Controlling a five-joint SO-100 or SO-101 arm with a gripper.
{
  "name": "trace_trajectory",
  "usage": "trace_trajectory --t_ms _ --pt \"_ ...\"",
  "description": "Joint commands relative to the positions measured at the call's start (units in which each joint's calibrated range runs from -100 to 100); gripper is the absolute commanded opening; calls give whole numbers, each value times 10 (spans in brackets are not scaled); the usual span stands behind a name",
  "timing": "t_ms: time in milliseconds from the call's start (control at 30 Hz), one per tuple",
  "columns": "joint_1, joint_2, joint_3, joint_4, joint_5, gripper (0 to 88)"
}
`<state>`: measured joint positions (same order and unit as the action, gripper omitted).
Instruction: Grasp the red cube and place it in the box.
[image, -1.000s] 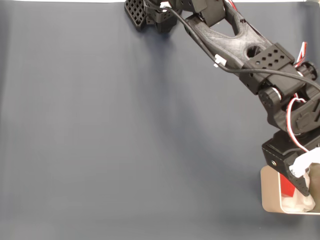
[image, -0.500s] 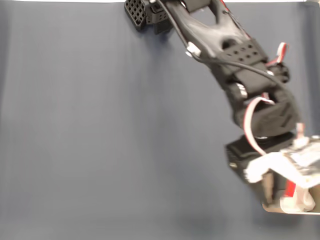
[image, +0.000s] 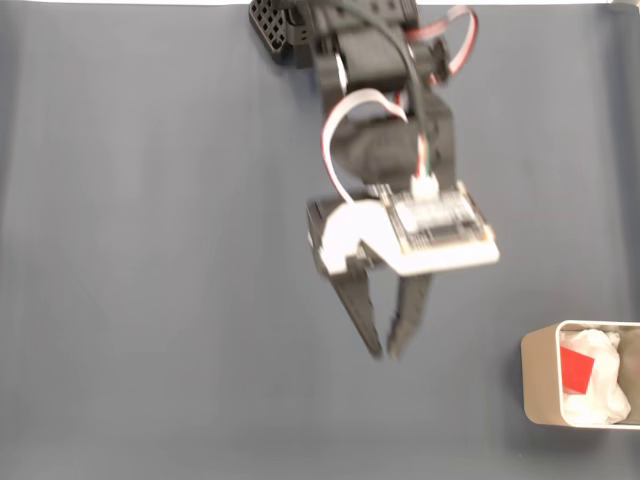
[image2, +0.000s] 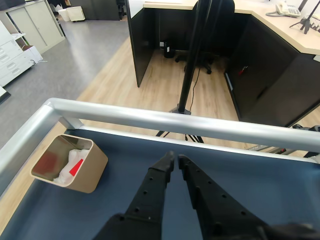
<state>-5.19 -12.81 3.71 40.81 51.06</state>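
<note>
The red cube (image: 576, 370) lies inside the beige box (image: 535, 380) at the lower right of the fixed view, resting against white padding (image: 606, 390). In the wrist view the box (image2: 92, 175) sits at the left with the red cube (image2: 76, 166) showing inside it. My gripper (image: 385, 352) hangs over the middle of the blue mat, well left of the box, its two black fingers nearly together with only a thin gap at the tips and nothing between them. The wrist view shows the same gripper (image2: 175, 158) with tips almost touching.
The arm's base (image: 300, 30) stands at the top edge of the blue mat (image: 150, 250). A metal table rail (image2: 175, 120) borders the mat in the wrist view, with office floor and desks beyond.
The gripper has left the box, swinging left and up toward the mat's middle. The red cube stays in the box, now uncovered.
</note>
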Motion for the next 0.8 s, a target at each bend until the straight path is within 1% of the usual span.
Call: trace_trajectory --t_ms 0,200,433,600,767 --pt "27 -141 117 -20 -3 0" --pt "55 -290 310 -38 -3 0" --pt "55 -461 526 -70 -8 0" --pt "55 -582 679 -73 -8 0" --pt "58 -666 788 -60 -8 0"
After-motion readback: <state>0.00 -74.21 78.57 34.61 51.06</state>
